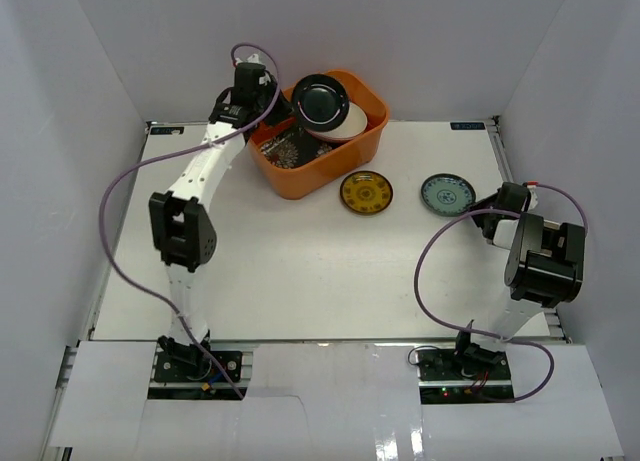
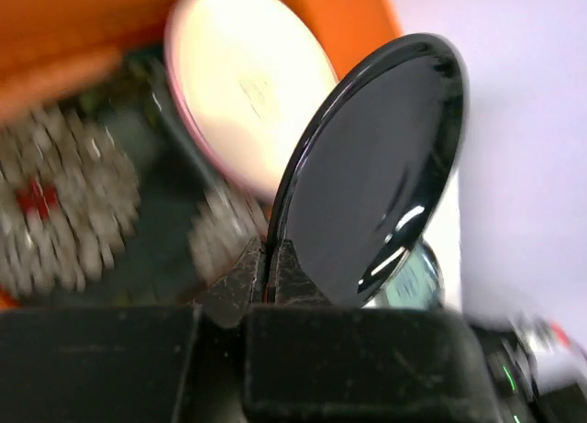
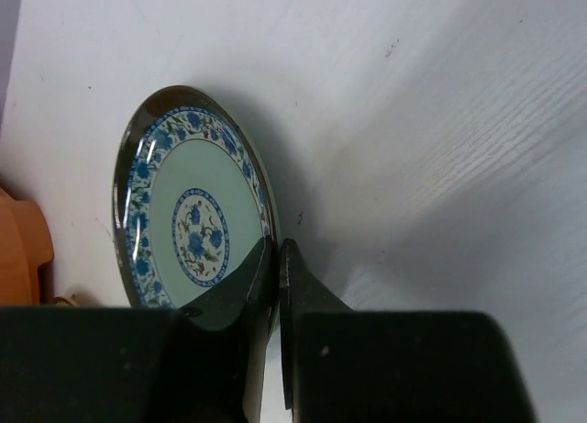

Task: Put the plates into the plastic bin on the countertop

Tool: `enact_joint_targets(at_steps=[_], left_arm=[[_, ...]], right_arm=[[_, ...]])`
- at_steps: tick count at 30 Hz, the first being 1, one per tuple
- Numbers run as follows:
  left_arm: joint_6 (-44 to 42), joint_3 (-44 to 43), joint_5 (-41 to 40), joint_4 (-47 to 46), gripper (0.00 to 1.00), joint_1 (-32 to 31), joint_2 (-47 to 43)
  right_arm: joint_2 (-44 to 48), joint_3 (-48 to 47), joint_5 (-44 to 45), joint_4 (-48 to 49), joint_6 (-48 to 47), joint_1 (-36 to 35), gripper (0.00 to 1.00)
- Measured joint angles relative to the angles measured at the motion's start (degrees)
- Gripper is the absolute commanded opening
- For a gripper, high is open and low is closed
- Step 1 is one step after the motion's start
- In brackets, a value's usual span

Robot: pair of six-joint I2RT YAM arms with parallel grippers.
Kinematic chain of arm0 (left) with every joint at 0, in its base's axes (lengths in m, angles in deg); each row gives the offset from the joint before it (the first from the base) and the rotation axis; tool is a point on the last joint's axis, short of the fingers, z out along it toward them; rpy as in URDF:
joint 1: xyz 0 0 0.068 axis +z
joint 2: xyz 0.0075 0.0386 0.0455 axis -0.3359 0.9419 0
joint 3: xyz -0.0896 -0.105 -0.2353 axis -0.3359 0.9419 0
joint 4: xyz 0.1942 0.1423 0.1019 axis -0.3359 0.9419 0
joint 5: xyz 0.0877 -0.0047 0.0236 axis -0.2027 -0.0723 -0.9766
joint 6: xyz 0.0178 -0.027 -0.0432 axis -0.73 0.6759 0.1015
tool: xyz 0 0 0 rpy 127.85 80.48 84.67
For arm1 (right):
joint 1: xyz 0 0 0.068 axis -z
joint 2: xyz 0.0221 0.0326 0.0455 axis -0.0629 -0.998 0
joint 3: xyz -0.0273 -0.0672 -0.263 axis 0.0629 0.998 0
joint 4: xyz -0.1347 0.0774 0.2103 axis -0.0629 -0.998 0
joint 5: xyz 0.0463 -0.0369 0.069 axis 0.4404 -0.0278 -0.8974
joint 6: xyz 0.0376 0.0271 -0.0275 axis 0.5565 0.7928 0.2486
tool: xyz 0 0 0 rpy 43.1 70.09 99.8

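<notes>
Black plate (image 2: 376, 175) in left fingers (image 2: 234, 290) | left arm (image 1: 200, 181) outstretched | right arm (image 1: 540, 256) folded

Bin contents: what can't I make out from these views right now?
- Floor of the orange bin: top view, partly covered by the glossy black plate in the left gripper; left wrist view, blurred.
- Near rim of the teal-and-white plate: right wrist view, hidden behind fingers of the right gripper.

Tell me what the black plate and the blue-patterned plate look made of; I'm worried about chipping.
Black plate: probably glazed ceramic, possibly glass or melamine. It is very glossy, with sharp mirror-like highlights.
Patterned plate: probably glazed ceramic too. It has a blue floral print under a smooth, shiny coat and glints along the rim.
</notes>
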Motion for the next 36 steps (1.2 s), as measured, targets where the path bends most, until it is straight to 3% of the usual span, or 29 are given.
enact_joint_targets(at_steps=[4,10,12,14,15,17,25,29,30,32,36], left_arm=[[0.57,-17.35,-0.87,1.95,0.0,2.67,17.33],[2.93,-19.08,0.92,0.96,0.0,5.86,26.32],[3.32,-19.1,1.64,-0.39,0.07,6.03,27.17],[3.91,-19.1,2.73,-2.25,0.14,5.92,27.56],[4.33,-19.1,3.34,-3.43,0.13,5.75,27.65],[5.2,-19.1,4.44,-5.88,0.0,5.35,27.65],[8.31,-19.98,6.03,-12.37,0.02,3.04,28.3],[9.4,-22.14,5.92,-13.57,0.66,2.36,30.08],[9.66,-22.08,5.81,-13.57,0.87,2.25,30.12],[10.62,-21.42,5.79,-14.45,0.94,2.32,30.01],[11.3,-16.65,5.79,-16.52,0.95,3.08,27.5]], right_arm=[[5.84,2.12,-0.66,-0.48,-0.26,0.74,0.08],[22.73,2.38,-2.93,0.0,-0.55,-2.05,0.08],[24.11,-0.94,-2.95,-0.28,-1.03,-5.79,0.08],[23.45,-5.44,-2.82,-1.4,-1.66,-10.19,0.08],[22.34,-8.44,-2.56,-2.32,-1.99,-12.5,0.08],[19.23,-14.58,-2.01,-3.21,-2.4,-16.79,0.08],[3.87,-35.52,1.27,-9.31,-3.04,-26.45,0.08],[-3.37,-45.03,3.72,-13.18,-3.48,-28.76,0.08],[-4.7,-46.82,4.2,-13.9,-3.63,-29.2,0.08],[-7.78,-51.52,4.81,-16.33,-4.02,-30.14,0.08],[-14.1,-60.59,5.73,-19.26,-4.74,-31.69,0.08]])
